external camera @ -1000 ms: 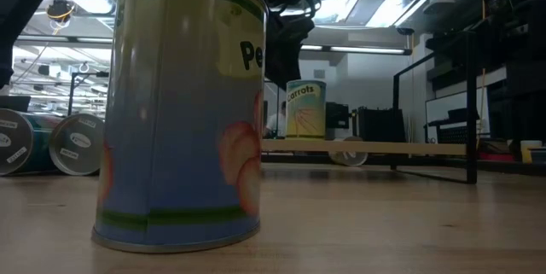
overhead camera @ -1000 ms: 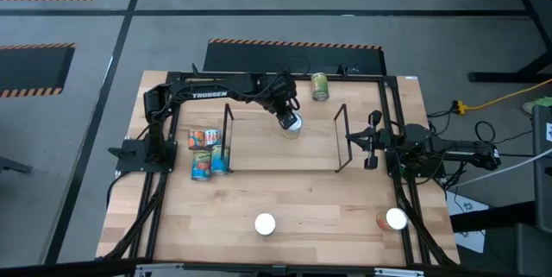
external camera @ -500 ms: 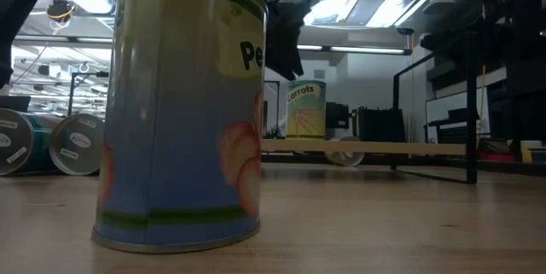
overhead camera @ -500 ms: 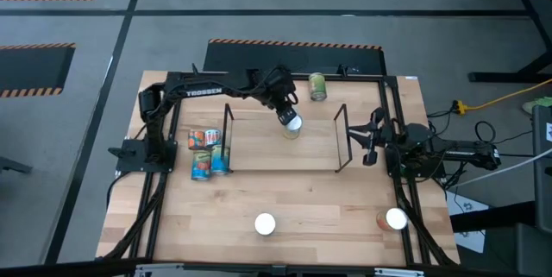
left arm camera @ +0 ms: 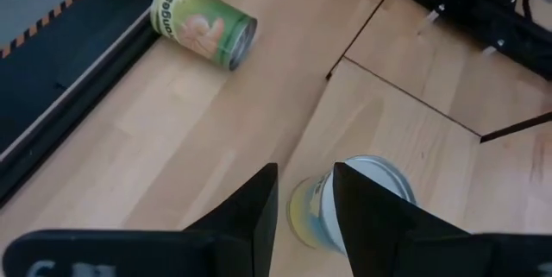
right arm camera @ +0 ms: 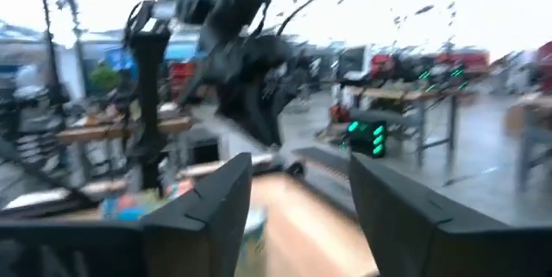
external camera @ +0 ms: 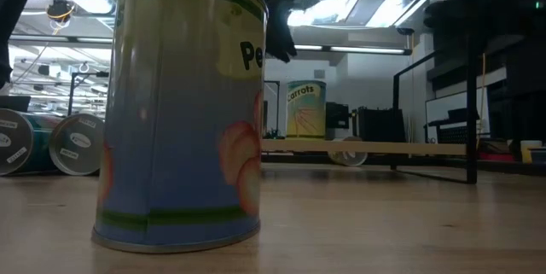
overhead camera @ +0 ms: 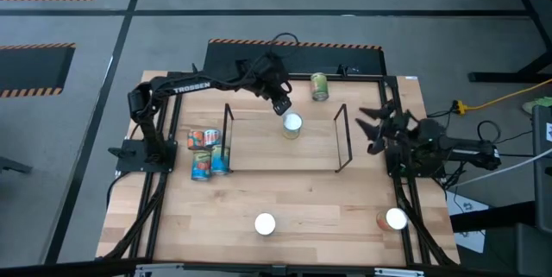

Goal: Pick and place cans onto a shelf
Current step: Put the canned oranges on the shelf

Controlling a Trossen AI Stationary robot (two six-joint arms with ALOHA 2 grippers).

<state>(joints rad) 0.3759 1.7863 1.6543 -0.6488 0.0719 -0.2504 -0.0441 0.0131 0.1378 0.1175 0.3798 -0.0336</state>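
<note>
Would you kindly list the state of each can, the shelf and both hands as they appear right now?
Yellow-labelled silver-topped can: upright on the black wire shelf, free of any grip.
Green can: lying on its side behind the shelf.
Four cans at left: on their sides, clustered.
White-topped front can: upright.
Red-labelled front can: upright.
Left hand: open, above the yellow can.
Right hand: open, empty.

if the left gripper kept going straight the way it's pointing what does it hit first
Probably the upright yellow-labelled silver-topped can on the raised shelf: it sits just past the left gripper, whose fingers are open. Depth is unclear.
</note>
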